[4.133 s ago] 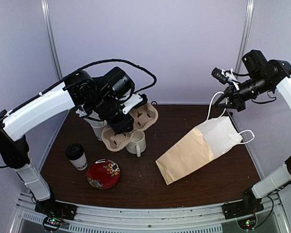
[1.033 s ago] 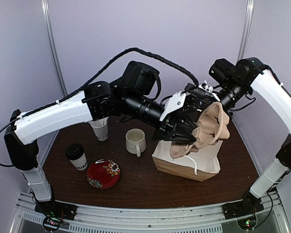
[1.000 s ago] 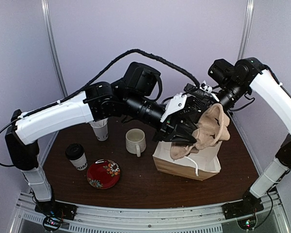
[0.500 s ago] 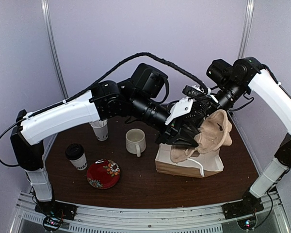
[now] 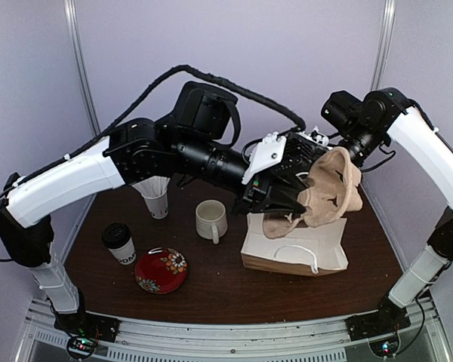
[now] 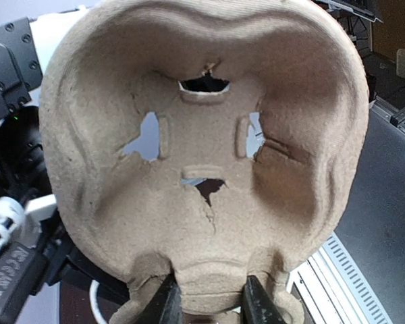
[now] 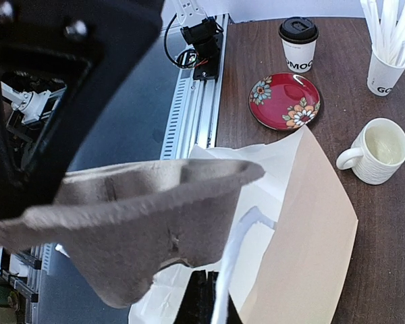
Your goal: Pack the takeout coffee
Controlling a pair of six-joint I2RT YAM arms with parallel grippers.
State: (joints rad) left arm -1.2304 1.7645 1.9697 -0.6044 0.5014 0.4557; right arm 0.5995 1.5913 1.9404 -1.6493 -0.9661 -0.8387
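Observation:
The takeout coffee [image 5: 119, 243], a white paper cup with black lettering and a black lid, stands at the table's left front, apart from both arms; it also shows far off in the right wrist view [image 7: 298, 44]. My left gripper [image 6: 212, 307] is shut on the rim of a tan pulp cup carrier [image 6: 202, 135], holding it tilted in the air over a paper bag [image 5: 294, 249]. My right gripper [image 7: 206, 300] is shut on the bag's white handle [image 7: 233, 260], keeping the bag [image 7: 310, 223] upright. The carrier [image 5: 328, 188] hides only the back part of the bag's mouth from above.
A white ceramic mug [image 5: 211, 220] stands left of the bag. A paper cup of white straws [image 5: 156, 200] is behind the coffee. A red flowered plate [image 5: 161, 270] lies near the front edge. The left arm spans the table's middle, high up.
The carrier came from the back left to above the bag, and the bag went from lying flat to upright. In the last half second the left arm drew slightly left and up.

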